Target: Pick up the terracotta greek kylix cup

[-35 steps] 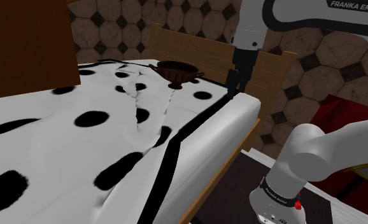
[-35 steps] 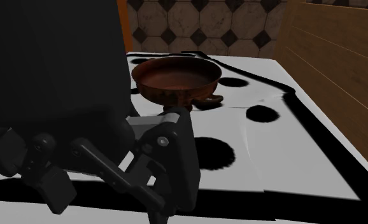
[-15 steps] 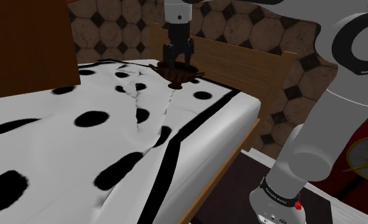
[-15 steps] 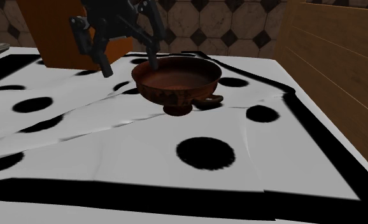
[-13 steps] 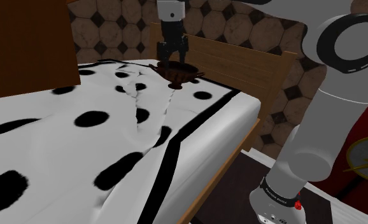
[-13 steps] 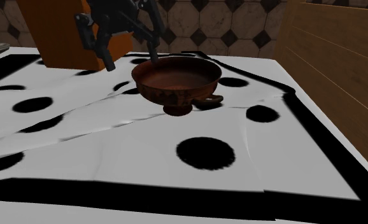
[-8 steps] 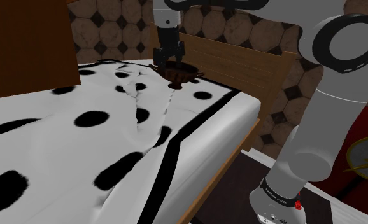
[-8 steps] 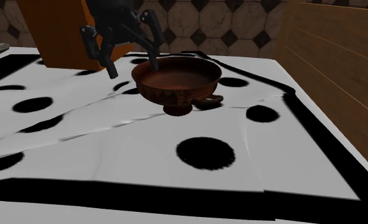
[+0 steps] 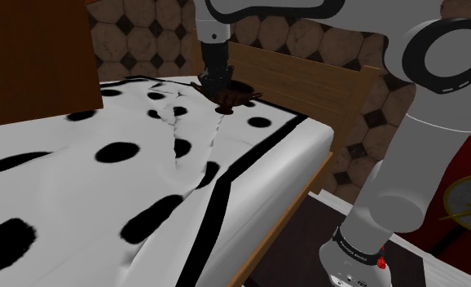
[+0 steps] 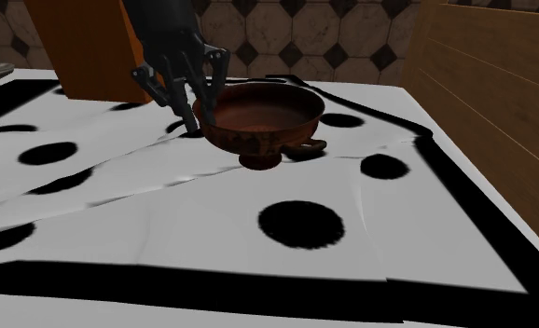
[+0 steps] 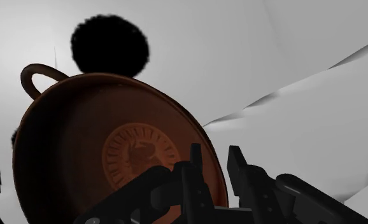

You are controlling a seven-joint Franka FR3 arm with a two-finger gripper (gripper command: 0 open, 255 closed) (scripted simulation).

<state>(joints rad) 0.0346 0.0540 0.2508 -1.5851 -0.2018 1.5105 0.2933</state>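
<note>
The dark reddish-brown kylix cup (image 9: 237,94) stands upright on its foot at the far end of a white bedspread with black spots (image 9: 87,187). In the second exterior view the cup (image 10: 263,116) shows a wide shallow bowl and a small loop handle (image 10: 310,146). My black gripper (image 10: 195,107) comes down at the rim on that view's left. In the wrist view one finger is inside the bowl (image 11: 100,159) and one outside, and the gripper (image 11: 216,167) is not yet shut on the thin rim. From the shoulder view the gripper (image 9: 217,81) sits right on the cup's rim.
A wooden headboard (image 9: 307,77) rises just behind the cup and shows again as the headboard (image 10: 482,84) on the second exterior view's right. A tall brown cabinet (image 9: 30,57) stands beyond the bed. The bed's edge (image 9: 266,220) drops toward my stand (image 9: 356,253).
The gripper swung from the bed's edge over to the cup, then came down with its fingers spread. In the last half second it lowered onto the rim and the fingers drew together.
</note>
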